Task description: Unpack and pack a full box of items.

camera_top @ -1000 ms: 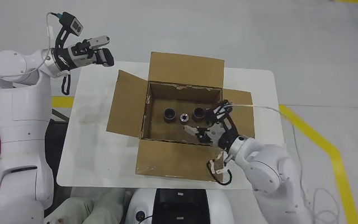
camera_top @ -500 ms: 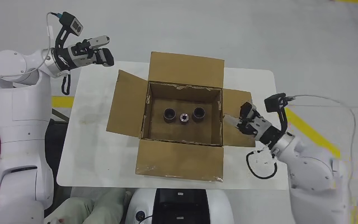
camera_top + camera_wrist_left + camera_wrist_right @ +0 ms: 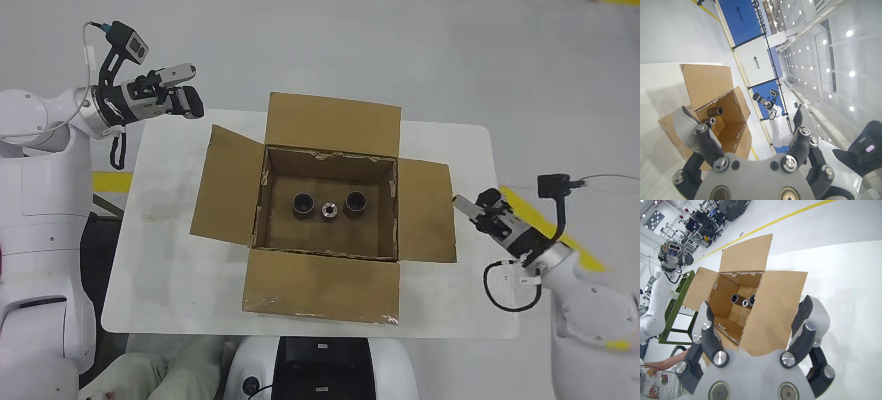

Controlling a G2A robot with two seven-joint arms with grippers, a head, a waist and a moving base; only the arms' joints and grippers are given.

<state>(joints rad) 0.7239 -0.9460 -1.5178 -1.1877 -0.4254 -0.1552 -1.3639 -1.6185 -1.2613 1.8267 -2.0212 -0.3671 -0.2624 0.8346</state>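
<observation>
Items: dark tube point(image 3: 303, 205), small ring point(image 3: 328, 209) and second tube point(image 3: 355, 202), in a row on the box point(image 3: 230, 190) floor.
Handling: likely heavy, stiff, slick metal; pinch across a tube's wall.
Right gripper point(image 3: 472, 204): spread, empty, beside the box flap.
Left gripper point(image 3: 190, 87): spread, empty, well apart.

We see bright, even light from rows of ceiling lamps point(image 3: 851, 73), which flare white. Shadows on the table point(image 3: 165, 260) stay soft, while the box point(image 3: 320, 285) interior sits darker. Wrist views bow at their edges.

Top view overhead; 2 wrist views toward box point(image 3: 335, 122)
</observation>
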